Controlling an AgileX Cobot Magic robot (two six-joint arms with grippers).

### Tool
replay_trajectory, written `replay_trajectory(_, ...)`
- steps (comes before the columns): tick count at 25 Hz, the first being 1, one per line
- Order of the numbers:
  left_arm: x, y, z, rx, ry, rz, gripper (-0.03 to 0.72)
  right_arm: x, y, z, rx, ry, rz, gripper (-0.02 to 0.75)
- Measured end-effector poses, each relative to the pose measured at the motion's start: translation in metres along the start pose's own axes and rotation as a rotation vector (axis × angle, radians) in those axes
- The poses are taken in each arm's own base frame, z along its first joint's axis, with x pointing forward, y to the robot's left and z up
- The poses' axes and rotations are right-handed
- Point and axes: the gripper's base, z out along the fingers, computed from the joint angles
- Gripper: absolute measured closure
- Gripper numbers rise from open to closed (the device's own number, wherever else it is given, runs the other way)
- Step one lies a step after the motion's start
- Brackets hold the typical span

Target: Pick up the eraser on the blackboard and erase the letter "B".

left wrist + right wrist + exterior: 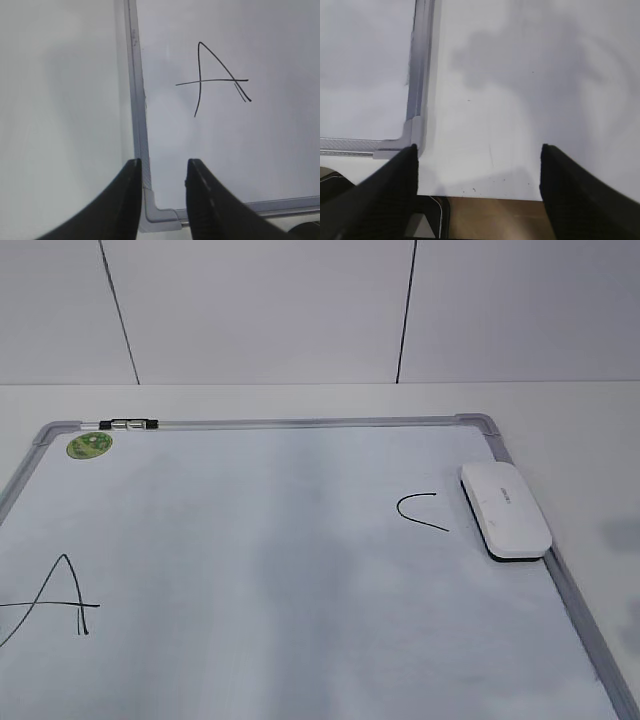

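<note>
Eraser (pixel 506 509), a rounded white plastic block, lay at the blackboard's (pixel 300 424) three o'clock edge; my left claw (pixel 162 170) gaped narrowly, my right claw (pixel 479 160) wide, both empty.

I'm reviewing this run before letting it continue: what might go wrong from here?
No B shows on the blackboard, only the A and C, so a wrong letter may get wiped. The eraser overhangs the right frame and could slide off when grasped.

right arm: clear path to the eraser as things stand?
Probably yes. The eraser lies uncovered on the blackboard by its right frame, nothing on or against it. The right gripper is open and empty, off that side.
</note>
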Motion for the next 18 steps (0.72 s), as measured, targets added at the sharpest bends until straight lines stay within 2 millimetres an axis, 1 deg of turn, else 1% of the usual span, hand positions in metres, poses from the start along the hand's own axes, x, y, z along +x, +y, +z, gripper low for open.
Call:
replay_trajectory(4, 0.021, -0.004, -0.006, -0.017, -0.099, 0.033, 0.454, 0.007, 0.0, 0.003, -0.011, -0.064, 0.003, 0.171)
replay_trajectory(7, 0.03, -0.007, -0.016, -0.031, -0.182, 0.055, 0.454, 0.016, 0.001, 0.007, -0.016, -0.09, 0.004, 0.171)
replay_trajectory(10, 0.036, -0.009, -0.025, -0.046, -0.264, 0.068, 0.454, 0.02, 0.0, 0.005, -0.023, -0.14, 0.011, 0.172)
replay_trajectory(13, 0.04, -0.01, -0.029, -0.055, -0.311, 0.075, 0.454, 0.024, -0.001, -0.001, -0.029, -0.203, 0.02, 0.172)
replay_trajectory(18, 0.041, -0.01, -0.031, -0.066, -0.359, 0.079, 0.454, 0.043, -0.005, -0.012, -0.041, -0.353, 0.045, 0.172)
